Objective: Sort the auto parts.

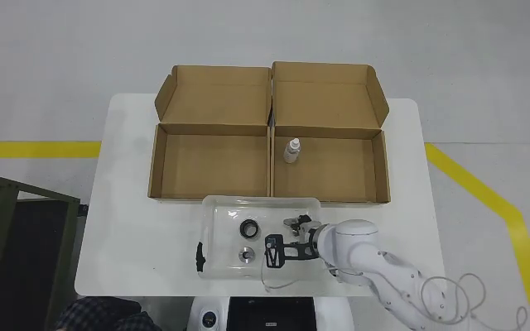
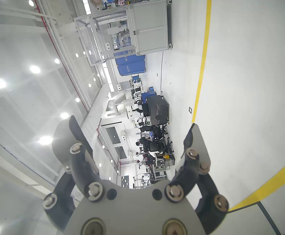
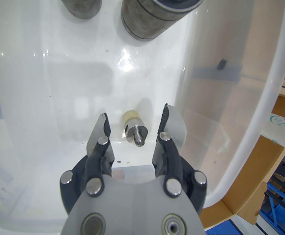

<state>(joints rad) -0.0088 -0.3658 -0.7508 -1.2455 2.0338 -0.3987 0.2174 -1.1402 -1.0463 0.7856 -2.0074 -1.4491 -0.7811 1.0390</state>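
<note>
Saw two grey steel cylinders (image 3: 147, 17) only in part, cropped at the frame edge, inside the clear plastic bin (image 3: 251, 124). Found the small threaded metal stud with cream cap (image 3: 134, 130) lying on the bin floor between the spread, empty fingers of the right gripper (image 3: 134, 111); too small to pick out from above. Caught the left gripper (image 2: 133, 128) open, holding nothing, aimed away from the bin.

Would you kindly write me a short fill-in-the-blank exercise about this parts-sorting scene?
The right claw is ___, with a threaded metal part between its fingers, inside the clear bin.
The small white bottle stands in the robot's ___ cardboard box.
The left claw grips ___.
The table bears ___ cardboard boxes.
Missing words: open; right; nothing; two.
</note>
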